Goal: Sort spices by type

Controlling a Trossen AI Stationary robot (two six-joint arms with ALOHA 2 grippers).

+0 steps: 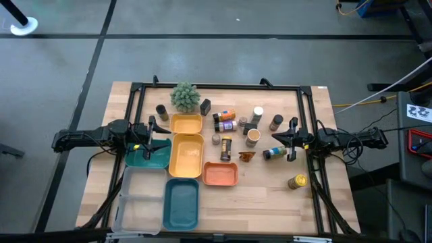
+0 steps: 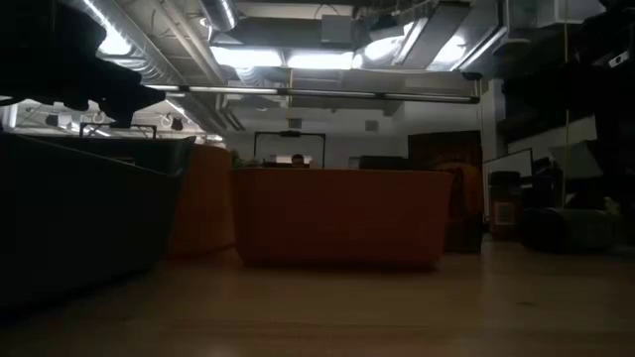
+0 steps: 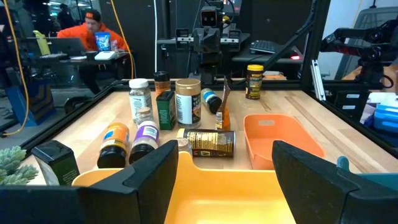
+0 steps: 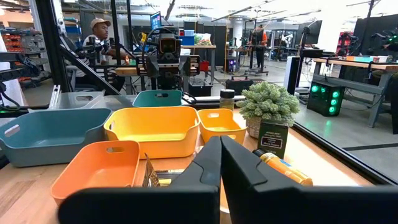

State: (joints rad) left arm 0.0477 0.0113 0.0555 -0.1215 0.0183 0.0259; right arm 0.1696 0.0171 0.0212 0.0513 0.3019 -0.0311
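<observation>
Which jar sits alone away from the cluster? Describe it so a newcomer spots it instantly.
Start at the table's right side, by the right arm. Nearer the front edge than the spice cluster stands the yellow-capped jar. It alone has bare wood all around.

Even overhead light fell on the wooden table [image 1: 270, 196] in the high view, with soft, short shadows. The low view was dim and underexposed, ceiling light panels [image 2: 298, 58] glaring above a dark orange tray [image 2: 342, 213]. Both wrist views were bright; the nearest dark fingers [image 3: 152, 180] were blurred.
</observation>
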